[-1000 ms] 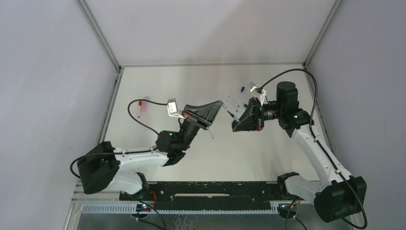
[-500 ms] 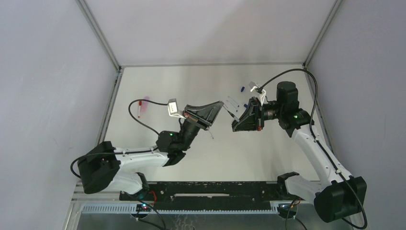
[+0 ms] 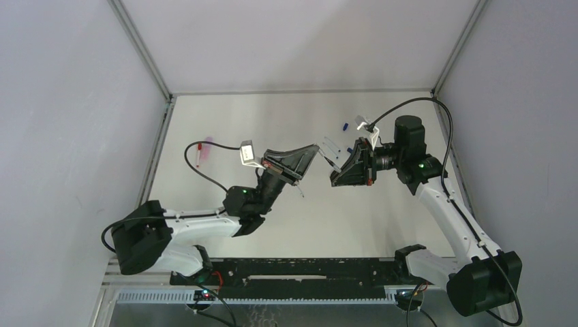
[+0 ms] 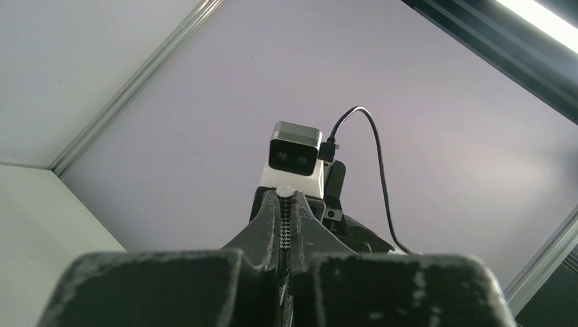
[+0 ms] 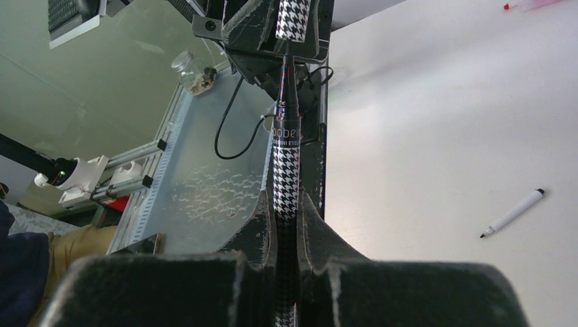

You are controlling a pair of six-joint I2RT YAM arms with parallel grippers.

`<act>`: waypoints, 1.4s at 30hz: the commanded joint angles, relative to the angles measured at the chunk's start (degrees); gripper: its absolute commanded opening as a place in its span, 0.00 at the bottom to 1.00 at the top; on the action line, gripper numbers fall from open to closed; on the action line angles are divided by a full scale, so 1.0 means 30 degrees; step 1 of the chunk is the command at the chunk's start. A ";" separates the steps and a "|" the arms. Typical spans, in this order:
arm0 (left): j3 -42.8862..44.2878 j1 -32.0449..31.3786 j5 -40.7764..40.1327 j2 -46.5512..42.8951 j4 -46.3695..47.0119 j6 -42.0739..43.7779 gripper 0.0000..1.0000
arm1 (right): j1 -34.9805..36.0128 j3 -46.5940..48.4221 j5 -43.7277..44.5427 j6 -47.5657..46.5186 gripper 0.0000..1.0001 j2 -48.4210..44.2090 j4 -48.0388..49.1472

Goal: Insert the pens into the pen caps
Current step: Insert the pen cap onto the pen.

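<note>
Even, diffuse overhead illumination; the pale surface (image 3: 293, 122) bright, shadows soft and faint. Wrist views: near jaws blurred; a light strip (image 4: 538, 17) glares upper right.

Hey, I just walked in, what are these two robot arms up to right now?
The two arms face each other above the table. The right gripper is shut on a black-and-white houndstooth pen, and the left gripper is shut on the matching cap. The pen's thin tip reaches the cap's mouth; how far in it sits cannot be told. A white pen lies loose on the table.
</note>
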 commanded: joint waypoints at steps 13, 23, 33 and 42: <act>0.0904 -0.0344 -0.0082 0.0538 0.0620 -0.0523 0.00 | -0.0103 0.0730 0.0163 0.0344 0.00 -0.0454 0.0672; 0.1461 -0.0888 -0.0139 0.1449 0.0642 -0.1077 0.00 | -0.0045 0.0730 0.1088 0.0742 0.00 -0.0445 0.1084; 0.1704 -0.1409 -0.0294 0.2090 0.0639 -0.1169 0.00 | -0.0200 0.0726 0.1945 0.1092 0.00 -0.0529 0.1481; 0.1433 -0.1795 -0.0992 0.2244 0.0630 -0.0413 0.00 | -0.0558 0.0730 0.3314 0.1267 0.00 -0.0589 0.1443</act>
